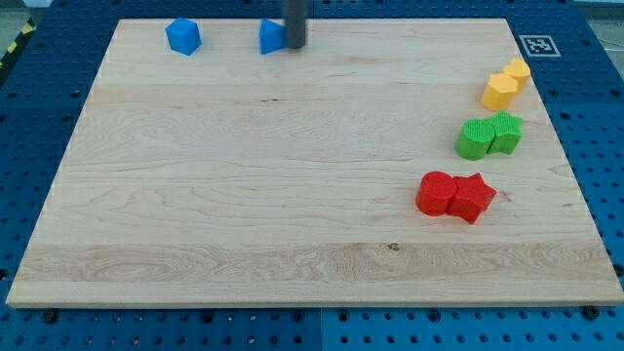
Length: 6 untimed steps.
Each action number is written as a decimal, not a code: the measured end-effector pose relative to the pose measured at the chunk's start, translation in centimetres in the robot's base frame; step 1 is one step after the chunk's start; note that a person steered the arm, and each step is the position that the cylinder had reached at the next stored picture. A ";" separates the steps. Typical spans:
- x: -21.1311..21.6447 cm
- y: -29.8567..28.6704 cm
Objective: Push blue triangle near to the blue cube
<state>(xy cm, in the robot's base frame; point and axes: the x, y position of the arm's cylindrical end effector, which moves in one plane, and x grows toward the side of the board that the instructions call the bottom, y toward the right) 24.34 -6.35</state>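
The blue triangle (271,37) lies near the view's top edge of the wooden board (244,195), a little left of centre. My tip (294,45) stands right against its right side, touching it. The blue cube (183,36) lies further to the view's left along the same top edge, about one and a half block widths of bare board away from the triangle.
At the view's right there are three pairs of blocks: two yellow blocks (505,85), two green blocks (489,136) and a red cylinder with a red star (455,195). A fiducial tag (537,45) sits off the board's top right corner.
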 end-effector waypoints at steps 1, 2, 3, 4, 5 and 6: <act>0.0 -6.1; 0.0 -6.6; -0.2 -1.9; -1.4 0.5; -3.0 -3.0; -3.4 -5.9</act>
